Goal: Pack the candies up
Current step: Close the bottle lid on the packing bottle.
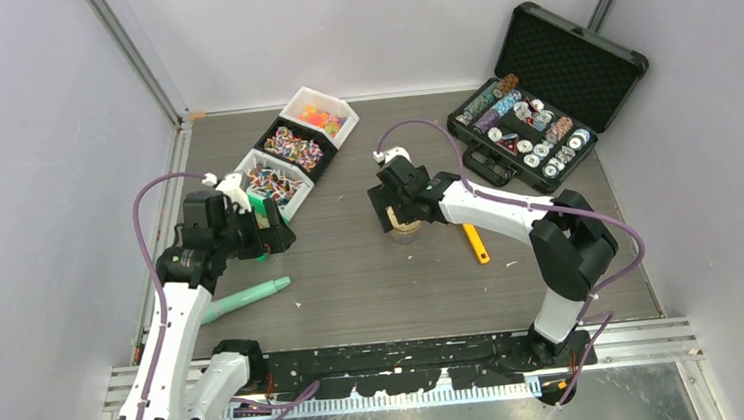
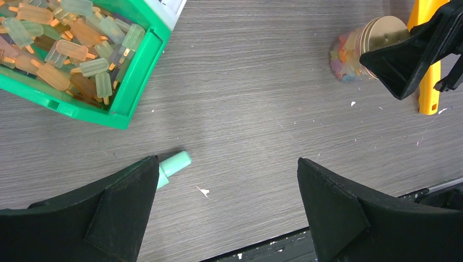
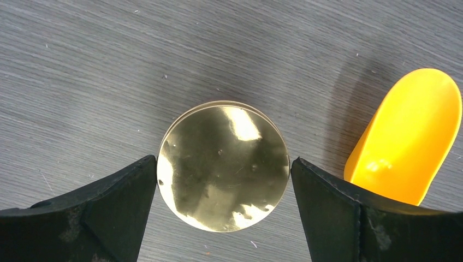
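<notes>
Right wrist — right gripper parted, flanking a round glossy gold lid; left gripper parted too.

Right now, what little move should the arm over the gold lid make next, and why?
Probably lift the right tool straight up. Its jaws stand open either side of the gold lid, which already sits on the jar holding candies; a sideways move might tip it.

Four bins of candies, one lidded jar, one yellow scoop, one case
</notes>
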You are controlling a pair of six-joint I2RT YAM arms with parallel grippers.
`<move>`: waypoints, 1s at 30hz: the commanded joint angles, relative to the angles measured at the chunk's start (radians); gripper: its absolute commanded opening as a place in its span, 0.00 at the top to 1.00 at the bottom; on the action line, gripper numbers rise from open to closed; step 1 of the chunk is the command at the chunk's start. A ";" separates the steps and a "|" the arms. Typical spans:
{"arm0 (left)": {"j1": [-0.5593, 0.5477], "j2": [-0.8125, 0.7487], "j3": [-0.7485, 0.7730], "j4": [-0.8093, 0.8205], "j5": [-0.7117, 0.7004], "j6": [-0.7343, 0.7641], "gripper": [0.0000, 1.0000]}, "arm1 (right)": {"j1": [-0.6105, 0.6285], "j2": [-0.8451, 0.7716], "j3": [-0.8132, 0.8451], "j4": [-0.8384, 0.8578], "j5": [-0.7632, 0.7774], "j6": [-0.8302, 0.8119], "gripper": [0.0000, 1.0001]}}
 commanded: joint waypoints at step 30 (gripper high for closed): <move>-0.006 0.061 0.023 0.127 0.250 -0.033 0.16 | -0.133 -0.395 -0.180 0.171 0.042 0.201 0.09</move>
